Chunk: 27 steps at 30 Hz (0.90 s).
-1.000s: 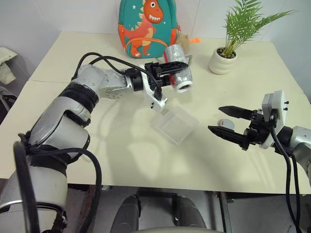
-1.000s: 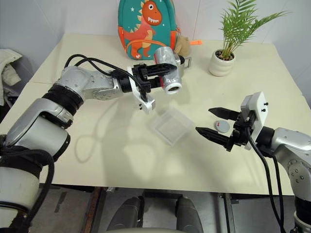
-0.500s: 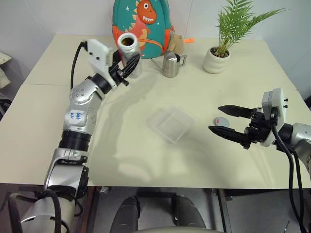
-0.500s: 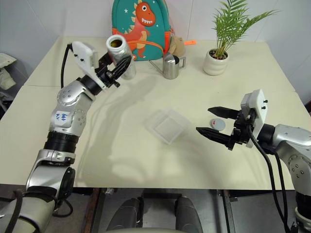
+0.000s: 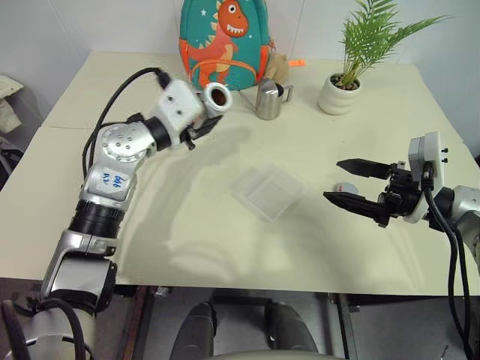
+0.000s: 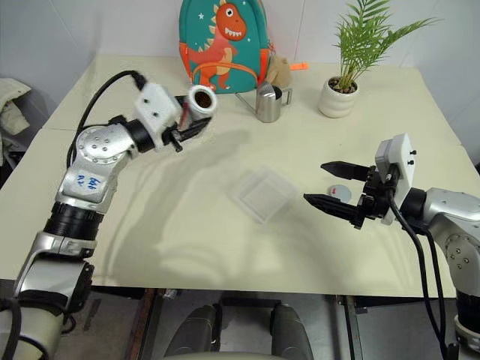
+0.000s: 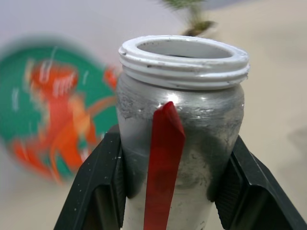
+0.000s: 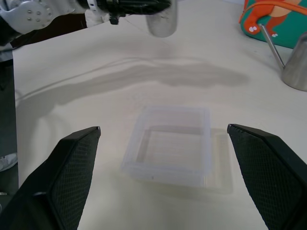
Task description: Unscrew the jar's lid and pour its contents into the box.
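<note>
Gripping the small shiny silver jar (image 7: 180, 124) with a red strip, the left gripper (image 5: 201, 126) has its two black fingers (image 7: 96, 187) clamped on the jar's sides, holding it lidless above the cream table (image 5: 187, 225) at ten o'clock from the shallow square clear plastic box (image 5: 267, 193). Something brown shows in the jar's open mouth. At three o'clock from the box, the small round grey-white lid (image 6: 340, 193) with a red mark lies on the table, below the widely spread fingers of the empty right gripper (image 5: 352, 183). A shiny steel spouted can (image 5: 268, 100) stands at twelve o'clock.
</note>
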{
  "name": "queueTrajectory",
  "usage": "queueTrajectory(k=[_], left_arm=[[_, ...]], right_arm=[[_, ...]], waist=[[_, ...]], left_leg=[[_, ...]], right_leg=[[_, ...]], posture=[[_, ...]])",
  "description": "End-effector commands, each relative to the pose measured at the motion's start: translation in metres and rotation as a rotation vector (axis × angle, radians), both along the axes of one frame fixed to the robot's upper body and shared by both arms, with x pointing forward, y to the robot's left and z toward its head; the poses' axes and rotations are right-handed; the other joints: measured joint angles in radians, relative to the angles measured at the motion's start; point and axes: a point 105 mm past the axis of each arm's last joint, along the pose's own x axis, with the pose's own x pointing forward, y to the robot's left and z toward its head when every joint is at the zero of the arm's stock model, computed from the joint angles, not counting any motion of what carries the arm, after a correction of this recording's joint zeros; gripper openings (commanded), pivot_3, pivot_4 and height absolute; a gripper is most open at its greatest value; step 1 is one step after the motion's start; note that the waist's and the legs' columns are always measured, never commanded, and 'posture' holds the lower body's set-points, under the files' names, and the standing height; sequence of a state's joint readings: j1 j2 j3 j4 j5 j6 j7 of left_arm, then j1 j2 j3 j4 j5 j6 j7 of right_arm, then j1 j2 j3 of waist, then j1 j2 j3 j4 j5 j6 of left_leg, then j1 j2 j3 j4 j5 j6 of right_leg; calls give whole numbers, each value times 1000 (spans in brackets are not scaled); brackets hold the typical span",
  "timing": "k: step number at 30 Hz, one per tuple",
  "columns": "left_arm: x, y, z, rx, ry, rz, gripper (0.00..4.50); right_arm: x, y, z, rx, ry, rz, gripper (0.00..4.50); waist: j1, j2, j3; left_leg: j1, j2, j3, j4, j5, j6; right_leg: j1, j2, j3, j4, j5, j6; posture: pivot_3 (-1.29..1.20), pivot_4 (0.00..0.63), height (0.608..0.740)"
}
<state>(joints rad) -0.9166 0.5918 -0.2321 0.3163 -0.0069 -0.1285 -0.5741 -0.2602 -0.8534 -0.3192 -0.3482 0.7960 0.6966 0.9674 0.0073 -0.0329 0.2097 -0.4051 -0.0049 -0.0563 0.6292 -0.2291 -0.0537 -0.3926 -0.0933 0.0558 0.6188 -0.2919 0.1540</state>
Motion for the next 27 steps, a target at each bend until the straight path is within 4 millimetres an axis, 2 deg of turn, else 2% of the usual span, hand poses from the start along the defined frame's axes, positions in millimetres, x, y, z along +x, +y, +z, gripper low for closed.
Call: queueTrajectory(k=[1, 7, 10, 13, 16, 19, 22, 25, 27], left_arm=[[-12, -34, 9, 346, -306, -141, 1894], [-23, -82, -5, 723, -647, -365, 1894], [-25, -94, -17, 888, -793, -456, 1894], [-24, -103, -15, 987, -957, -495, 1894], [-22, -116, 2, 1051, -1235, -487, 1894], [-18, -119, 14, 1087, -1466, -469, 1894], [-16, -118, 12, 1107, -1642, -495, 1894], [-21, -115, 1, 1085, -1701, -601, 1894], [-27, -115, 1, 1054, -1752, -638, 1894]], right_arm=[[-2, 1, 7, -11, -42, 3, 4463], [-4, 2, 3, -8, -42, -16, 4463], [-5, 3, 2, -4, -44, -26, 4463], [-7, 3, 2, 1, -45, -35, 4463], [-11, 3, 1, 7, -43, -47, 4463], [-13, 2, 1, 14, -42, -53, 4463], [-15, 1, 1, 17, -43, -60, 4463], [-14, -2, 2, 18, -52, -77, 4463], [-14, -2, 2, 19, -55, -82, 4463]], waist=[[0, 0, 0], [2, 0, 0], [0, 0, 0], [-3, -1, 0], [-1, -1, 1], [0, -1, 1], [1, -1, 1], [-1, -1, 1], [0, -1, 1]], left_leg=[[0, 0, 0, 0, 0, 0], [-1, 0, 2, -1, -1, 2], [-1, 0, 3, -1, -2, 3], [-1, 0, 3, -1, -2, 3], [-2, 0, 4, 0, -2, 4], [-3, -1, 4, 0, -3, 4], [-3, 0, 5, 0, -3, 5], [-2, 0, 5, -1, -3, 5], [-2, 0, 5, 0, -3, 5]], right_leg=[[0, 0, 0, -1, 0, 0], [0, 0, 1, -3, 1, 1], [-1, 0, 2, -4, 1, 2], [-1, 0, 3, -5, 1, 3], [-1, 0, 3, -6, 2, 4], [-1, -1, 3, -8, 3, 5], [-1, -1, 3, -7, 3, 5], [-1, -1, 4, -7, 3, 5], [-1, -1, 4, -6, 3, 5]], posture=[[0, 150, 740], [0, 150, 740], [0, 150, 740], [0, 150, 740], [0, 150, 740], [0, 150, 740], [0, 150, 740], [0, 150, 740], [0, 150, 740]])
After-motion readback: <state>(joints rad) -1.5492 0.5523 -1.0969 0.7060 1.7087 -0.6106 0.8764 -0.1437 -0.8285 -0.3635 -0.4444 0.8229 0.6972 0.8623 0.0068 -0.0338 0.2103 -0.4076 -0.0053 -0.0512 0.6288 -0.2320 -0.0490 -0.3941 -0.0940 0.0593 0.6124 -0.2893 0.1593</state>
